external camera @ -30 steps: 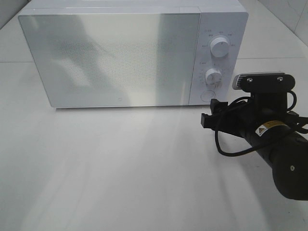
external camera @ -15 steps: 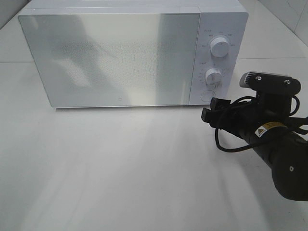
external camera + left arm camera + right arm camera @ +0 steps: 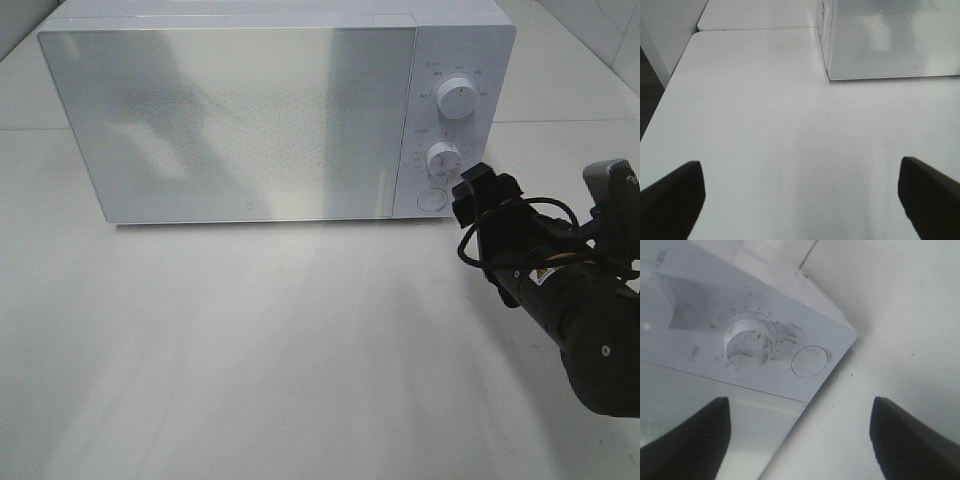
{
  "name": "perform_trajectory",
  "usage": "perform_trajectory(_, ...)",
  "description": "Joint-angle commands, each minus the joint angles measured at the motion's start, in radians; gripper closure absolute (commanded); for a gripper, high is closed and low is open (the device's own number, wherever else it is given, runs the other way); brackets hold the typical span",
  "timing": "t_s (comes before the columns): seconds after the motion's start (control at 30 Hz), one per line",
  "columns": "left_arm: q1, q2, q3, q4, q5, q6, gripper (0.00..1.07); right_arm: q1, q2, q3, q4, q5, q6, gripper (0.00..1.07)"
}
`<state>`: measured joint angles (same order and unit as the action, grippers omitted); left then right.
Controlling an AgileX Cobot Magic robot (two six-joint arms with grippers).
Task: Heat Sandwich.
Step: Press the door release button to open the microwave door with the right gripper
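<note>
So the right fingers (image 3: 912,440) were spread wide with nothing between them, just bare desk (image 3: 250,350) and the microwave's (image 3: 250,110) control panel showing through the gap. The left fingers (image 3: 672,200) were fully apart too, empty, hanging over plain desk with the microwave's near corner off ahead of them. In the high view the right fingers sat at about 3 o'clock in the frame, and the round button (image 3: 431,198) at the bottom of the panel was just beside them at roughly 9 o'clock, with the lower dial (image 3: 443,158) up around 10 o'clock from them and the upper dial (image 3: 457,98) above that. No contact with the button that I could make out. The sandwich itself? Couldn't see it anywhere: not on the desk, not near either set of fingers. The door (image 3: 230,120) was shut and its front was too reflective to see through, so my guess was it was inside, but honestly I couldn't tell, and so couldn't place it against the fingers either. Handling-wise I'd have expected it to be light, soft and squishy, with layers that slide apart, so I'd have pinched it gently across the two bread faces, near the middle, not by an edge.
</note>
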<state>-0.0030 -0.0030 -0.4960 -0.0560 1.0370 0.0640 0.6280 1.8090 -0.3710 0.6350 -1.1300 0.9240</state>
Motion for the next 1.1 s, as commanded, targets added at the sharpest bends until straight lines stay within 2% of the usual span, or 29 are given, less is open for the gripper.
perform_trajectory(0.03, 0.003, -0.028, 0.003, -0.008, -0.008, -0.001, 0.05, 0.005, -0.004, 0.000, -0.010, -0.006, 0.177, 0.32)
perform_trajectory(0.17, 0.003, -0.028, 0.003, -0.008, -0.008, -0.001, 0.05, 0.005, -0.004, 0.000, -0.010, -0.006, 0.370, 0.33)
perform_trajectory(0.27, 0.003, -0.028, 0.003, -0.008, -0.008, -0.001, 0.05, 0.005, -0.004, 0.000, -0.010, -0.006, 0.415, 0.36)
perform_trajectory(0.33, 0.003, -0.028, 0.003, -0.008, -0.008, -0.001, 0.05, 0.005, -0.004, 0.000, -0.010, -0.006, 0.459, 0.44)
perform_trajectory(0.37, 0.003, -0.028, 0.003, -0.008, -0.008, -0.001, 0.05, 0.005, -0.004, 0.000, -0.010, -0.006, 0.459, 0.44)
perform_trajectory(0.43, 0.003, -0.028, 0.003, -0.008, -0.008, -0.001, 0.05, 0.005, -0.004, 0.000, -0.010, -0.006, 0.479, 0.51)
perform_trajectory(0.47, 0.003, -0.028, 0.003, -0.008, -0.008, -0.001, 0.05, 0.005, -0.004, 0.000, -0.010, -0.006, 0.491, 0.61)
perform_trajectory(0.5, 0.003, -0.028, 0.003, -0.008, -0.008, -0.001, 0.05, 0.005, -0.004, 0.000, -0.010, -0.006, 0.491, 0.61)
perform_trajectory(0.57, 0.003, -0.028, 0.003, -0.008, -0.008, -0.001, 0.05, 0.005, -0.004, 0.000, -0.010, -0.006, 0.493, 0.74)
perform_trajectory(0.6, 0.003, -0.028, 0.003, -0.008, -0.008, -0.001, 0.05, 0.005, -0.004, 0.000, -0.010, -0.006, 0.493, 0.88)
perform_trajectory(0.63, 0.003, -0.028, 0.003, -0.008, -0.008, -0.001, 0.05, 0.004, -0.004, 0.000, -0.010, -0.004, 0.493, 0.94)
perform_trajectory(0.67, 0.003, -0.028, 0.003, -0.008, -0.008, -0.001, 0.05, 0.004, -0.004, 0.000, -0.010, -0.004, 0.493, 0.94)
perform_trajectory(0.73, 0.003, -0.028, 0.003, -0.008, -0.008, -0.001, 0.05, 0.004, -0.004, 0.000, -0.010, 0.013, 0.493, 1.07)
perform_trajectory(1.1, 0.003, -0.028, 0.003, -0.008, -0.008, -0.001, 0.05, 0.002, -0.004, -0.004, -0.027, 0.059, 0.503, 1.07)
